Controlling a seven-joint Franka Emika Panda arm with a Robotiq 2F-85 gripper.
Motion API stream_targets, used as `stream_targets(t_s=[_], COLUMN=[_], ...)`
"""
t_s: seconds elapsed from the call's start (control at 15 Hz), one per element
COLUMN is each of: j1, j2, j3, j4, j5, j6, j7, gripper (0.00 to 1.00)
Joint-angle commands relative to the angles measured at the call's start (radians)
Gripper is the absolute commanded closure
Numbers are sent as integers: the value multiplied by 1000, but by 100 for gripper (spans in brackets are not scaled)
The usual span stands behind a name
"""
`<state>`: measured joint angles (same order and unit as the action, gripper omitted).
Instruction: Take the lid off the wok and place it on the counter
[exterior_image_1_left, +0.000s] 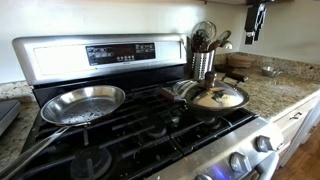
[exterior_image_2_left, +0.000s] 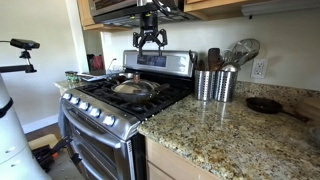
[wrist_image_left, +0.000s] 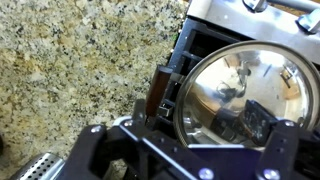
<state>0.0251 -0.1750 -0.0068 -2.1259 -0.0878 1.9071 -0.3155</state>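
The shiny metal lid with a small knob sits on the black wok on the front burner nearest the counter. Both show in an exterior view. In the wrist view the lid fills the right side, with the wok's dark handle to its left, by the counter's edge. My gripper hangs open and empty high above the wok, well clear of the lid. It also shows at the top of an exterior view and at the bottom of the wrist view. The speckled granite counter lies beside the stove.
A shiny silver frying pan sits on another burner. Metal utensil holders stand at the counter's back by the stove. A small dark pan lies further along the counter. The stove's control panel rises behind the burners.
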Motion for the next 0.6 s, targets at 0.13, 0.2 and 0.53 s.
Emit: stream_targets(t_s=[0.13,0.2,0.53], j1=[6,13,40], j2=[4,13,48], j3=[6,14,73], j4=[-3,-9,-43], j5=[5,18,55], j6=[26,49,132], j7=[24,41,180], gripper=[0,0,0])
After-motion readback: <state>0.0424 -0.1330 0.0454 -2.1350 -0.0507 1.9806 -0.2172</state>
